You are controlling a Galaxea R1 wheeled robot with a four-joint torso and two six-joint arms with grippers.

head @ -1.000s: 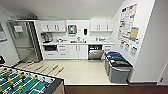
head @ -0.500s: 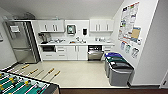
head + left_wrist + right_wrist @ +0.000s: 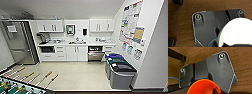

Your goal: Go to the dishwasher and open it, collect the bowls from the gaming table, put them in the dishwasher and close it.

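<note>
A: Why does the orange bowl (image 3: 203,87) hang so close under the right wrist?

B: I judge that the right gripper (image 3: 216,90) is carrying it. A dark piece crosses its rim, and the bowl sits above the brown wood floor (image 3: 238,63), not on it. It is clamped at the rim with the hollow facing up, which suits a drive.

A: And the left?

B: A white bowl (image 3: 235,32) bulks large there, seen from its pale, rounded outside. The left gripper (image 3: 225,44) seems closed on its edge in the same way, well above the floor. I cannot see the colour inside.

A: So the bowls are off the gaming table (image 3: 10,87)?

B: These two are, by my reading. The table's green corner lies nearest in the head view, low on the robot's left, with its rod handles jutting over the pale kitchen floor.

A: Further on?

B: Bins (image 3: 122,75) stand along the right wall. Past them, across open floor, the dishwasher (image 3: 95,56) is built in under the kitchen counter (image 3: 75,43), just right of the sink. It has a steel front with a dark band above it. Whether the door stands ajar I cannot tell from here.

A: Why hold both bowls low and close?

B: Probably to keep them steady on the way there.
</note>
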